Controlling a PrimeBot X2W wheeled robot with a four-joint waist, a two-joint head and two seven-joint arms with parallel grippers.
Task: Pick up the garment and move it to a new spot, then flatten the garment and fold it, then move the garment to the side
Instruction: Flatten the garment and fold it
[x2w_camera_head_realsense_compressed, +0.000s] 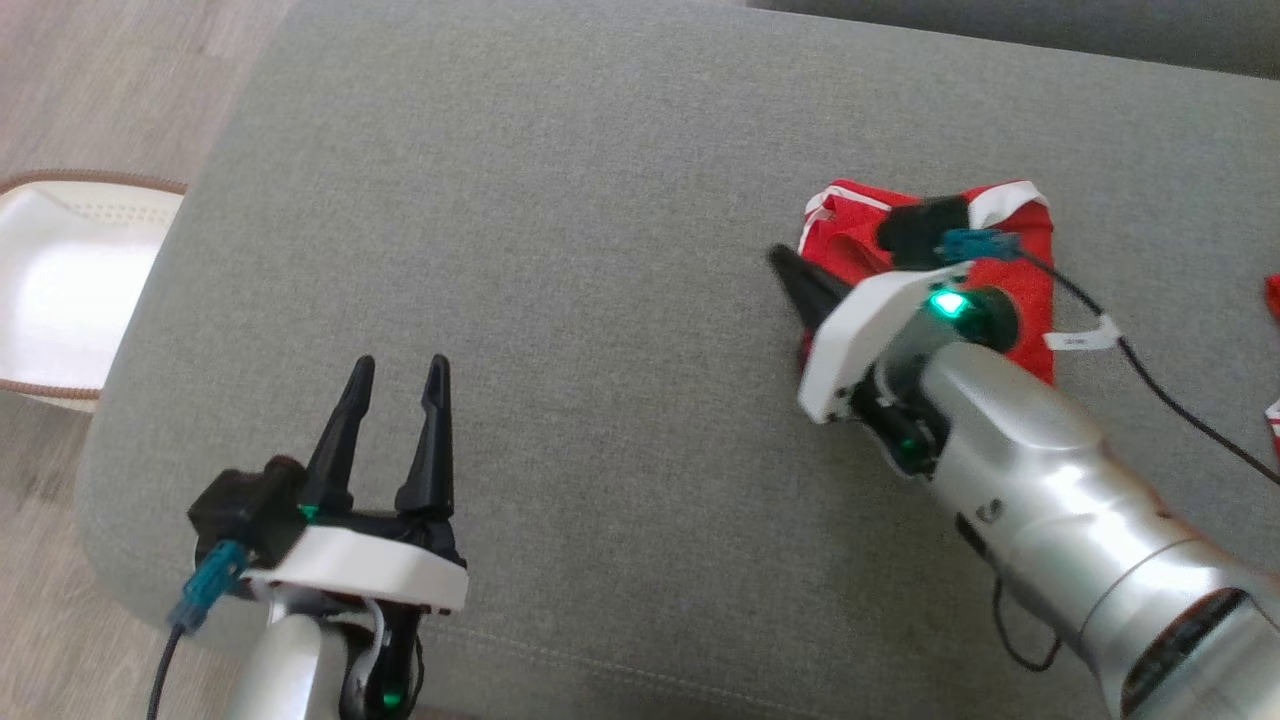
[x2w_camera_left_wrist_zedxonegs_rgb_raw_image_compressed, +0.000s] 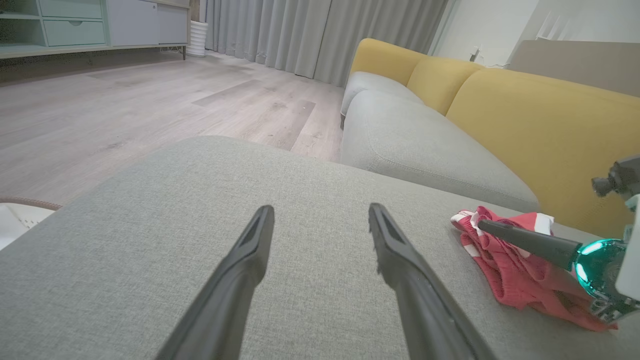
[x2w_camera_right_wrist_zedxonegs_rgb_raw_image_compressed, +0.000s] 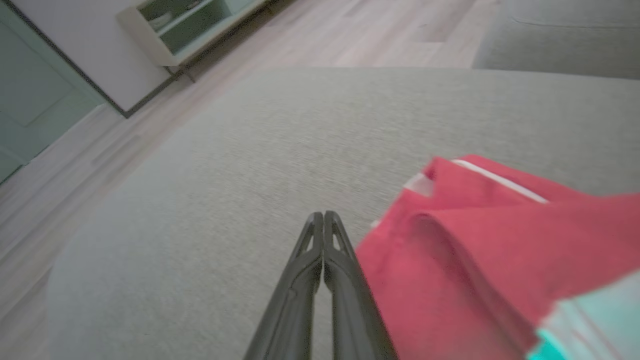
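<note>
My right gripper (x2w_camera_head_realsense_compressed: 782, 260) is closed, its two dark fingers pressed flat together along their length, and I can see no cloth caught between them in the right wrist view (x2w_camera_right_wrist_zedxonegs_rgb_raw_image_compressed: 323, 215). It lies low over the grey ottoman (x2w_camera_head_realsense_compressed: 600, 300) at the left edge of the garment (x2w_camera_head_realsense_compressed: 848, 240), with the tip poking out just past the red fabric on that side. The garment is a red piece with white trim, bunched and folded over itself, lying on the far right part of the ottoman. From my right wrist it sits just to the right of my closed fingers (x2w_camera_right_wrist_zedxonegs_rgb_raw_image_compressed: 475, 240), touching or nearly touching them; I cannot tell which. From my left wrist the closed right gripper (x2w_camera_left_wrist_zedxonegs_rgb_raw_image_compressed: 482, 225) shows lying across the top of the crumpled garment (x2w_camera_left_wrist_zedxonegs_rgb_raw_image_compressed: 515, 280). My left gripper (x2w_camera_head_realsense_compressed: 400, 365) is open, fingers spread with a clear gap, holding nothing, hovering over bare grey fabric at the near left of the ottoman, well apart from the garment. A black cable (x2w_camera_head_realsense_compressed: 1170, 400) trails off my right wrist across the ottoman toward the right. On the wooden floor (x2w_camera_head_realsense_compressed: 90, 90) to the left lies a white object with a brown rim (x2w_camera_head_realsense_compressed: 70, 290). Beyond the ottoman stands a sofa (x2w_camera_left_wrist_zedxonegs_rgb_raw_image_compressed: 540, 115) with yellow back cushions and grey seats.
</note>
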